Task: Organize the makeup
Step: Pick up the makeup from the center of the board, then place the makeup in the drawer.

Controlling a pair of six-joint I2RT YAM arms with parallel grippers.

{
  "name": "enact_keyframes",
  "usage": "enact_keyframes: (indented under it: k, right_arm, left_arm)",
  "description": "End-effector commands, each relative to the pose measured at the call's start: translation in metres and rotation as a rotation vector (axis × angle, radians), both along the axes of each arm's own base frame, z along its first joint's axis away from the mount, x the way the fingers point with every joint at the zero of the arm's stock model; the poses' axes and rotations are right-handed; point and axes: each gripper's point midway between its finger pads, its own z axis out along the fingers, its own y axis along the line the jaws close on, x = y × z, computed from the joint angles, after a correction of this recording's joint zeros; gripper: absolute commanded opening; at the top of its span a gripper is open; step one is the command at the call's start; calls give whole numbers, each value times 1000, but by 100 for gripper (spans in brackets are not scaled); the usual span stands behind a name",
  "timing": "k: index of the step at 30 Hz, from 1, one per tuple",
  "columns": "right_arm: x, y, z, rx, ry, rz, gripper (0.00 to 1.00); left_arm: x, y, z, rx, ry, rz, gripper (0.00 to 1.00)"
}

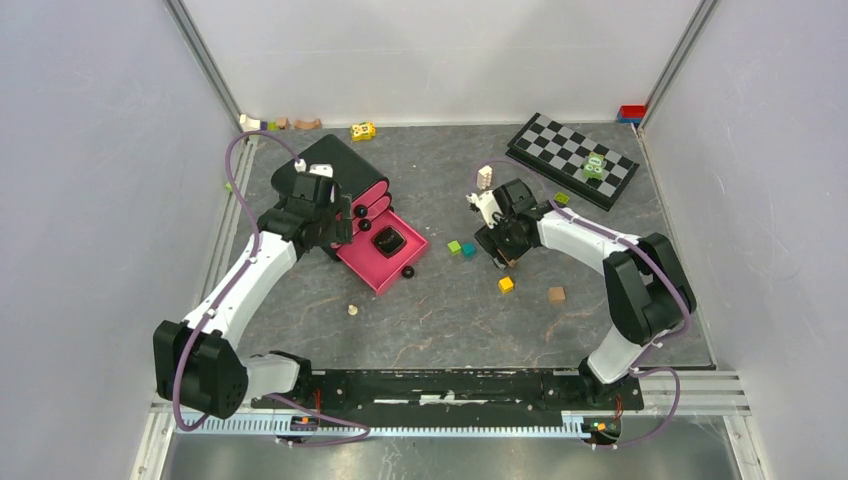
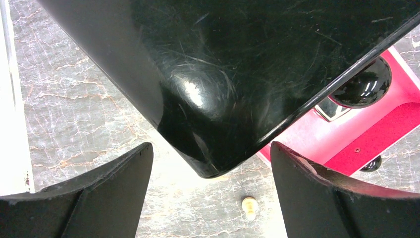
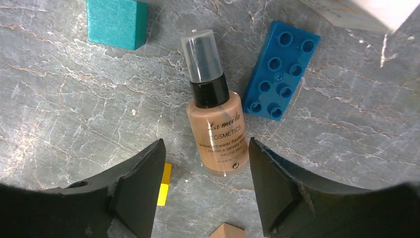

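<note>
step: grasp the tan foundation bottle with clear cap (image 3: 218,131), lying just beside the blue studded plastic brick (image 3: 280,74). right jaws straddle it, part open, empty; left jaws wide open, empty. next: close squarely, lift.

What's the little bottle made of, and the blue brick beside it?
The bottle looks like clear glass or hard plastic: tan liquid shows through it. The blue brick looks like smooth moulded plastic, with neat round studs.

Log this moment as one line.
left end effector open, above black case | right end effector open, straddling foundation bottle | bottle lying flat, beside blue brick
</note>
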Motion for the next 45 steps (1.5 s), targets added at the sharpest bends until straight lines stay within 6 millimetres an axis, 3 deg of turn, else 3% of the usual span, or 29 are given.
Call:
enact_keyframes:
  k: [1,8,11,15,27,30,35,40,45]
  right_arm:
    - [6,7,2,42,7,28,67]
    - [0,3,-10,39,28,25,59]
    - [-2,3,-12,40,29,26,50]
    - [-3,3,-8,51,13,22,45]
    - [23,15,65,171,-204,-47,35]
    - [25,31,83,242,-227,-37,35]
    - [24,72,94,265,-213,18,35]
    - [12,139,104,333,-215,128,35]
    - [6,194,108,431,-194,118,34]
  left_arm:
    - [2,3,3,9,-19,22,94]
    - [2,4,13,-2,-58,29,94]
    - [2,-1,28,-48,-128,10,94]
    - [-1,-1,49,-79,-236,4,94]
    - [-8,30,69,1,-315,148,95]
    - [-11,36,75,10,-339,176,95]
    - [-17,52,84,49,-378,256,95]
    - [-21,58,90,50,-405,292,97]
    - [-20,58,90,45,-405,298,97]
